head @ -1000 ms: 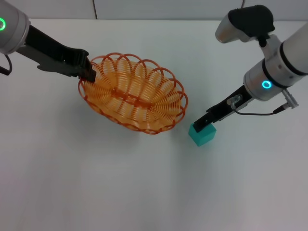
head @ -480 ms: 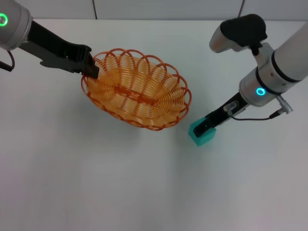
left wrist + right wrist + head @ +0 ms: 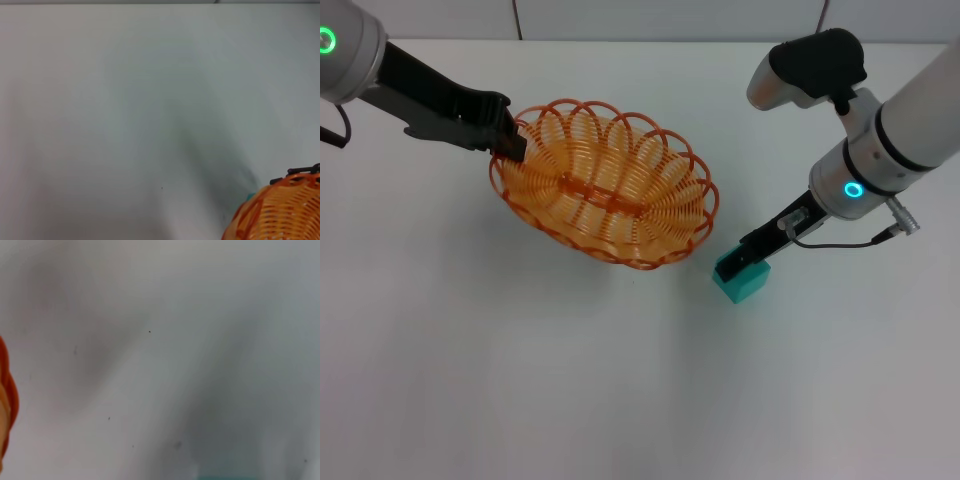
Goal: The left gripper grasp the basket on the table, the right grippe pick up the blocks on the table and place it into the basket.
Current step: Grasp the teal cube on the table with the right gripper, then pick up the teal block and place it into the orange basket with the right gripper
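The orange wire basket [image 3: 605, 185] is held in the air over the white table [image 3: 520, 380]. My left gripper [image 3: 508, 140] is shut on its rim at the far-left end. The left wrist view shows only a corner of the basket [image 3: 285, 212]. The small teal block [image 3: 744, 281] rests on the table just right of the basket's near end. My right gripper [image 3: 734, 264] reaches down to the block's top, touching it on the basket side. In the right wrist view the basket's rim [image 3: 6, 405] shows at one edge and a sliver of the teal block [image 3: 225, 476] at another.
The table's far edge [image 3: 650, 40] runs along the back, behind the basket. Bare white tabletop lies in front of the basket and block, and to the left.
Over the last second the left gripper and basket stayed almost still. The right arm leaned a little toward the basket, its tip staying at the block.
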Controlling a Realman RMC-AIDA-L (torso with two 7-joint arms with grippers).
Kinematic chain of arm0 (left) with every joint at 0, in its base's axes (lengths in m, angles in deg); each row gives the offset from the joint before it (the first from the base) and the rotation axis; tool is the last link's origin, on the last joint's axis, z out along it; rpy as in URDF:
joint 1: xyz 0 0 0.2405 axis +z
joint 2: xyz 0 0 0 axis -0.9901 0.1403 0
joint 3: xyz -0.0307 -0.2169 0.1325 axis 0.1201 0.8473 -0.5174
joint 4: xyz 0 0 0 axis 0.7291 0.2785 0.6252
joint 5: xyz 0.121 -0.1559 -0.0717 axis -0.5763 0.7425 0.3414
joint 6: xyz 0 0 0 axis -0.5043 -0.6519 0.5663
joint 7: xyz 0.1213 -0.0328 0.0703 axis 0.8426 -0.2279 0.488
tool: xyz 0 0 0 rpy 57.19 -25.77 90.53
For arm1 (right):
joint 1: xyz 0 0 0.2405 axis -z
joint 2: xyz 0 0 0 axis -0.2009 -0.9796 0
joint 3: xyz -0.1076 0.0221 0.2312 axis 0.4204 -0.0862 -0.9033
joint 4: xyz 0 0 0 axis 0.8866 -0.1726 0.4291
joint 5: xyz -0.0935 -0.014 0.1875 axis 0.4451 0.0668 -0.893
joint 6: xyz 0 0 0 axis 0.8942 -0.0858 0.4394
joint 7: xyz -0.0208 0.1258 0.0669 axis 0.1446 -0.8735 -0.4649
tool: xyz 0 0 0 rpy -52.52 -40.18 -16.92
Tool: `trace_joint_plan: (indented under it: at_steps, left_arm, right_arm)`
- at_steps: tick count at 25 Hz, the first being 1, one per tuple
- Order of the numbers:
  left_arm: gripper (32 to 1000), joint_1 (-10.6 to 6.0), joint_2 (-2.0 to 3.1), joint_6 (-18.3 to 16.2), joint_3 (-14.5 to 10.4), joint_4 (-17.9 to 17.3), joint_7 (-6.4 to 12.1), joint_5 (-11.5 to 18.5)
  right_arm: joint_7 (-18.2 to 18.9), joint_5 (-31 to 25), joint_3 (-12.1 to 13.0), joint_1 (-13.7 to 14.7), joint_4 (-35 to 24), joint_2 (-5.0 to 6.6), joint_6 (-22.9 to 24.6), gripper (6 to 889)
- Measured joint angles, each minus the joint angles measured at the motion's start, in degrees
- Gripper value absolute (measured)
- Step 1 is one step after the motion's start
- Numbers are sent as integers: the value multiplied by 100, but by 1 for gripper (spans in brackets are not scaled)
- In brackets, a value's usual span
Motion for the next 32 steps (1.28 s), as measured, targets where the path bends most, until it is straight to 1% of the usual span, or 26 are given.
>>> trace_joint_plan:
  at_steps: [6,11,17,22,28,32]
  left_arm:
    - [71,0,-4,7,0,5,0,0]
    - [71,0,-5,19,-10,43,0,42]
    - [71,1,-2,30,-19,61,0,73]
    - [70,-1,0,36,-36,61,0,81]
    - [70,-6,3,40,-11,61,0,88]
    - [71,-9,4,40,-9,61,0,88]
  right_arm:
    - [44,-57,0,-103,221,-2,-98,857]
    - [65,-58,0,-137,266,-2,-113,857]
    - [72,-58,0,-137,281,5,-115,803]
    - [73,-58,0,-145,335,2,-115,778]
    - [46,-55,0,-177,363,0,-115,667]
    - [37,-47,0,-191,367,-1,-112,565]
